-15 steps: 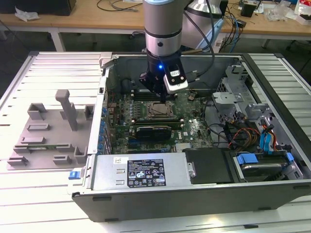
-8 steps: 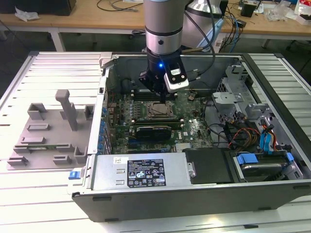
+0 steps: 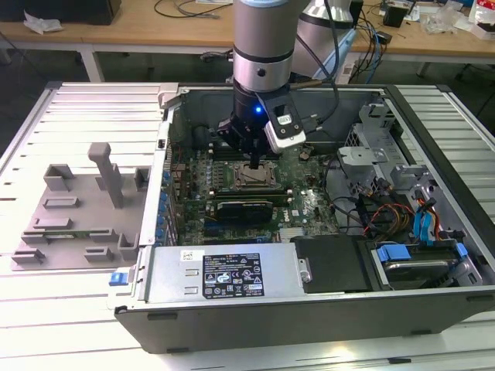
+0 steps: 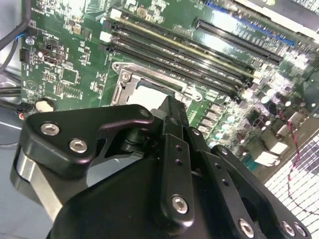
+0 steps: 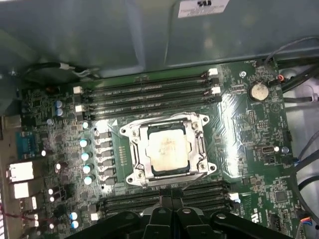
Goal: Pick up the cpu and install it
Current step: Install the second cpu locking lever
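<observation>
The cpu [image 5: 168, 152], a pale silvery square, lies flat inside the metal socket frame [image 5: 134, 154] on the green motherboard [image 5: 249, 144]. In the second wrist view a corner of the cpu [image 4: 147, 93] shows just past the black fingertips [image 4: 172, 110]. My gripper [image 3: 253, 160] hangs right above the socket [image 3: 255, 178] inside the open computer case. Its fingers [image 5: 172, 200] stand pressed together with nothing between them, a little above the socket's edge and apart from the chip.
Black memory slots [image 5: 149, 94] run beside the socket on both sides. The case walls [image 3: 309, 305], a power supply [image 3: 224, 272], drive bays and cables [image 3: 402, 209] ring the board. A grey plastic tray [image 3: 77, 216] with slots rests on the table at the exterior view's left.
</observation>
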`<state>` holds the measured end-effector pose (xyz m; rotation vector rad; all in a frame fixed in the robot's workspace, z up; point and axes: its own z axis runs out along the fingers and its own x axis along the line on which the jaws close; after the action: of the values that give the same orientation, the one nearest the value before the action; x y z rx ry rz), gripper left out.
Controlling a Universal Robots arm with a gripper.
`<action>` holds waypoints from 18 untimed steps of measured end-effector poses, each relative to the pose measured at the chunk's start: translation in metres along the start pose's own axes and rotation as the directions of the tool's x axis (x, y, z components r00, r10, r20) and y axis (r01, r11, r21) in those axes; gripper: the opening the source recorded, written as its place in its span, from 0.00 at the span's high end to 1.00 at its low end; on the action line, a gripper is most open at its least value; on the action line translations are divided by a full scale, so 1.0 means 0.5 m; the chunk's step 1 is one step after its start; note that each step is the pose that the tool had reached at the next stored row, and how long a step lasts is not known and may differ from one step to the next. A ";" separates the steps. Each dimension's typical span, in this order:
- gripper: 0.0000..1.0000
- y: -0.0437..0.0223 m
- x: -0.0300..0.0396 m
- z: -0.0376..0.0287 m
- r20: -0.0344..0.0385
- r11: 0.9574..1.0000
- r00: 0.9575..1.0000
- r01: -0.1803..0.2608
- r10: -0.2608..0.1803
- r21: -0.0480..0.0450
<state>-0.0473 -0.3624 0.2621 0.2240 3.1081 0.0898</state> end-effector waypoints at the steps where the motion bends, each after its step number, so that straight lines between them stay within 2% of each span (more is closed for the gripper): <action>1: 0.89 0.000 0.000 0.000 0.000 1.000 1.000 0.000 0.000 0.000; 2: 0.89 0.000 0.000 0.000 0.000 1.000 1.000 0.001 -0.001 0.000; 7: 0.89 -0.017 -0.003 -0.001 0.000 1.000 1.000 0.001 -0.001 0.000; 9: 0.89 -0.024 -0.003 0.005 0.000 1.000 1.000 0.005 -0.005 0.000; 11: 0.89 -0.024 -0.003 0.010 -0.001 1.000 1.000 0.015 -0.015 0.000; 14: 0.89 -0.024 -0.004 0.025 -0.004 0.998 0.998 0.066 -0.066 -0.001; 18: 0.89 -0.023 -0.004 0.031 -0.005 0.997 0.997 0.077 -0.077 -0.002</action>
<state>-0.0467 -0.3734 0.2458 0.1039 3.1168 0.0910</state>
